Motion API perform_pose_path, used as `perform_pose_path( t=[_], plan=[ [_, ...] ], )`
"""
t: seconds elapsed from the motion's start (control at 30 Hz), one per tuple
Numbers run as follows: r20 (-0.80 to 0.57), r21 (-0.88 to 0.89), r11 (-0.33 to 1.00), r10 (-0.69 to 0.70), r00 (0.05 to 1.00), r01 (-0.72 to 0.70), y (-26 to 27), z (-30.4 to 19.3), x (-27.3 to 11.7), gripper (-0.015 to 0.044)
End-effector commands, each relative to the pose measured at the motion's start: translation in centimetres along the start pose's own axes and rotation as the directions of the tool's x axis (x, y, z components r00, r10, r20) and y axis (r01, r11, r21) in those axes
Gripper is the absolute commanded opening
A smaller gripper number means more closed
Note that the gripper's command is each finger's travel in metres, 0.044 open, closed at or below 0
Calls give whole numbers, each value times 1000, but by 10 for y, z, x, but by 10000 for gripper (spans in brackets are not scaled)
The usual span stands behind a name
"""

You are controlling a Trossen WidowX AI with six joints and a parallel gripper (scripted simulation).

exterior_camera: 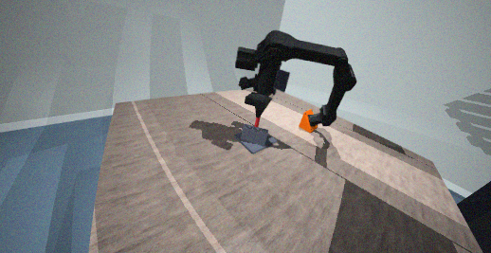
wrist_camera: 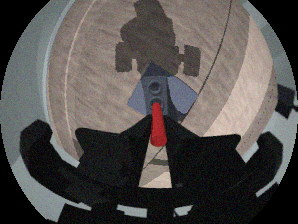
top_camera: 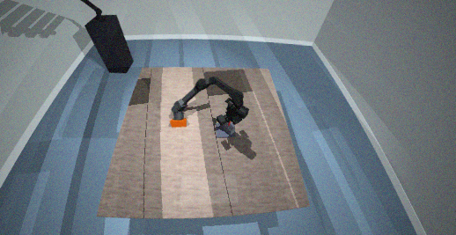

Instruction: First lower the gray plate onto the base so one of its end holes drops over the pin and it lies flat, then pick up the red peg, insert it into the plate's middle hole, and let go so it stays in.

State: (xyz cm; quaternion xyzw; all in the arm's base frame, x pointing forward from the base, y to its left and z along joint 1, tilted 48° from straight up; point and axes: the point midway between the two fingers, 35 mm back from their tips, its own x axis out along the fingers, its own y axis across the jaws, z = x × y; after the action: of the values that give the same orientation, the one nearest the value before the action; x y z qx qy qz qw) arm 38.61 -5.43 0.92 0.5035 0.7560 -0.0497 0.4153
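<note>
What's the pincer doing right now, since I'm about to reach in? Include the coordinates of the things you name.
Pincer (exterior_camera: 258, 114) (wrist_camera: 157, 117): closed on the red peg (exterior_camera: 257, 122) (wrist_camera: 158, 129), above the plate (wrist_camera: 155, 80).

Matte black arm (top_camera: 225, 85) (exterior_camera: 313, 52), chunky segments, dark angular jaws (exterior_camera: 257, 115)

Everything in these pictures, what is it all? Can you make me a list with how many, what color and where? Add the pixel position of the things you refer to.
red peg (exterior_camera: 257, 121) (wrist_camera: 158, 125): one, red, between the gripper's fingers, over the plate
plate (wrist_camera: 155, 80): one, gray, on the base
base (exterior_camera: 255, 149) (wrist_camera: 136, 102): one, blue-gray, on the table
table (top_camera: 185, 176) (exterior_camera: 190, 204): one, brown and cream, under the arm
stand (top_camera: 107, 44): one, black, beyond the table
orange block (top_camera: 179, 123) (exterior_camera: 308, 122): one, orange, at the arm's foot
arm (top_camera: 224, 88) (exterior_camera: 313, 53): one, black, over the table
gripper (exterior_camera: 257, 115) (wrist_camera: 157, 117): one, black, above the plate
</note>
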Motion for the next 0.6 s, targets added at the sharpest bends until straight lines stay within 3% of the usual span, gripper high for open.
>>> perform_pose_path(
  t=[0.0, 0.57],
  plan=[
    [5, -7, 1000, -4, 1000, 4, 0, 1, -2, 0],
    [5, -7, 1000, -4, 1000, 4, -1, -1, -2, 0]
  ],
)
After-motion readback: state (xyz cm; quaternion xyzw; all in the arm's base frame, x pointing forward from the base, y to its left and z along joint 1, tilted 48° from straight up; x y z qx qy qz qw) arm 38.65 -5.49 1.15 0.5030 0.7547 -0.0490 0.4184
